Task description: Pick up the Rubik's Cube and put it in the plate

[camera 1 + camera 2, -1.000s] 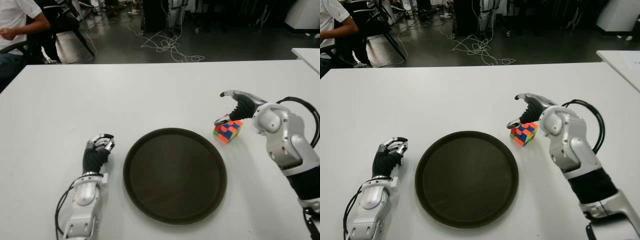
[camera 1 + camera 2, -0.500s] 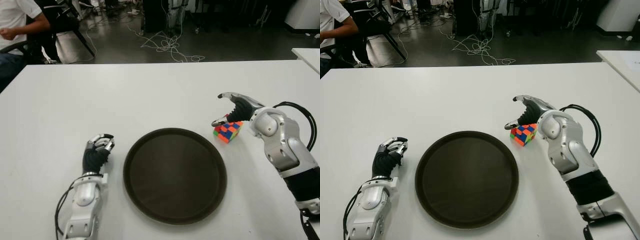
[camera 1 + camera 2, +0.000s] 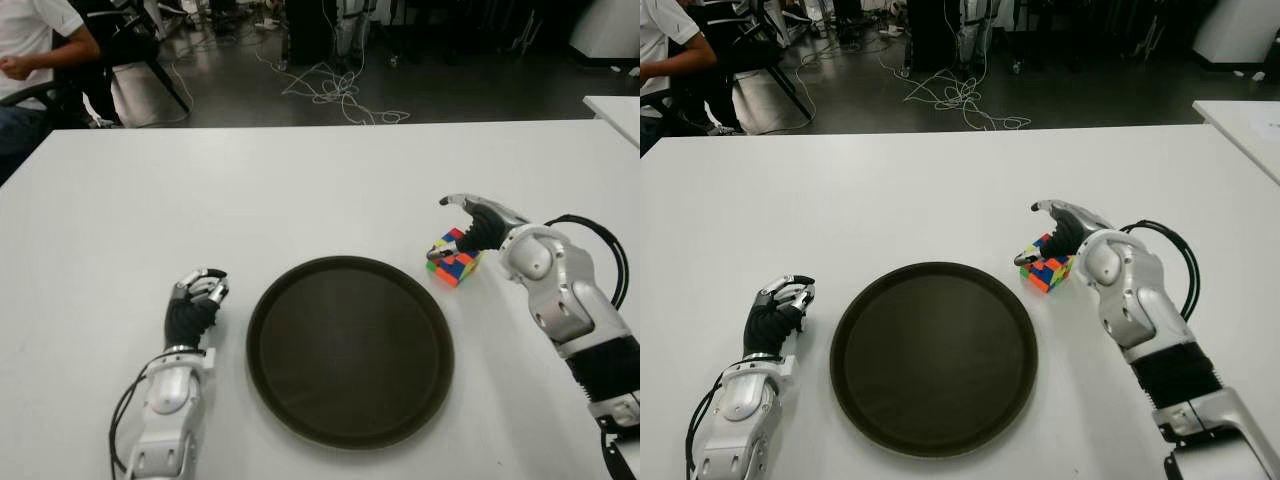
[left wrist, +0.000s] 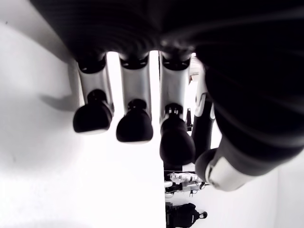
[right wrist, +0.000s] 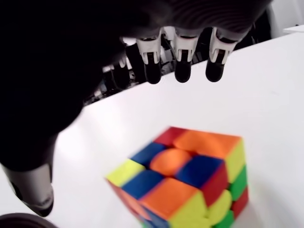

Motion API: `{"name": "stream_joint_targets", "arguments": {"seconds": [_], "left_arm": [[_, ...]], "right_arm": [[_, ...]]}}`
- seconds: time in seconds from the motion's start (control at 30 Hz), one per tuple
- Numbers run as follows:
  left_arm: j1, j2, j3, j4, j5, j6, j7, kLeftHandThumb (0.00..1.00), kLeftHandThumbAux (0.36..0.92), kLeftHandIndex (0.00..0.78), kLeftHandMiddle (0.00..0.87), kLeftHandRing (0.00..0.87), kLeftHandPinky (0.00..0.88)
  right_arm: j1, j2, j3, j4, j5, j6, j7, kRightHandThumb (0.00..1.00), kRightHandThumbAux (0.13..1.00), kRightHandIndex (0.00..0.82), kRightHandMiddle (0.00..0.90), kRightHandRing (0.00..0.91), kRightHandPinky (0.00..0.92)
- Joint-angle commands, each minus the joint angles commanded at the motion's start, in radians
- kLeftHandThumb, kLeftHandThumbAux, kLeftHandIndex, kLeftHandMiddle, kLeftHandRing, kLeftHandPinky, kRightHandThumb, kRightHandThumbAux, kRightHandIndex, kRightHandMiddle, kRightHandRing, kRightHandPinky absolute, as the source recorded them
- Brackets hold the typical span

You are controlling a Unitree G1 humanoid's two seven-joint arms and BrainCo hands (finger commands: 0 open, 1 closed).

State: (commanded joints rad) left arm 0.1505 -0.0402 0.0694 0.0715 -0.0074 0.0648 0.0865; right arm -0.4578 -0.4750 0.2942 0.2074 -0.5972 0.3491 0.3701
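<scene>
Since a second ago the right hand (image 3: 1058,232) has dropped lower over the Rubik's Cube (image 3: 1046,268), fingers spread and not gripping, the cube sitting corner-on toward the plate (image 3: 933,355) just beside its right rim, while the left hand (image 3: 775,310), curled and empty, shows left of the plate.

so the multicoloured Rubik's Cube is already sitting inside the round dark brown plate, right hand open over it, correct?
Not quite. The multicoloured Rubik's Cube lies on the white table, just outside the round dark brown plate at its far right edge, as the left eye view shows. The right hand is indeed open over it.
</scene>
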Motion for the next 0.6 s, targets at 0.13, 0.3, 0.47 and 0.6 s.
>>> {"name": "stream_joint_targets", "arguments": {"seconds": [0.13,0.3,0.47,0.6], "left_arm": [[-0.001,0.006,0.001,0.005,0.001,0.000,-0.004,0.709,0.704,0.444,0.805,0.814,0.806],[0.001,0.007,-0.001,0.002,-0.003,-0.002,-0.009,0.709,0.705,0.443,0.806,0.813,0.804],[0.002,0.008,-0.002,0.001,-0.001,-0.005,-0.010,0.708,0.705,0.444,0.811,0.819,0.812],[0.000,0.006,-0.001,0.007,0.000,-0.018,-0.005,0.709,0.704,0.444,0.812,0.821,0.815]], "right_arm": [[-0.028,0.005,0.011,0.042,-0.012,0.003,-0.004,0.000,0.645,0.000,0.000,0.000,0.000],[-0.042,0.003,0.018,0.063,-0.016,-0.002,-0.005,0.000,0.647,0.000,0.000,0.000,0.000],[-0.056,0.000,0.025,0.078,-0.022,0.000,-0.004,0.000,0.678,0.000,0.000,0.000,0.000],[-0.065,0.000,0.028,0.101,-0.026,-0.007,-0.014,0.000,0.688,0.000,0.000,0.000,0.000]]}}
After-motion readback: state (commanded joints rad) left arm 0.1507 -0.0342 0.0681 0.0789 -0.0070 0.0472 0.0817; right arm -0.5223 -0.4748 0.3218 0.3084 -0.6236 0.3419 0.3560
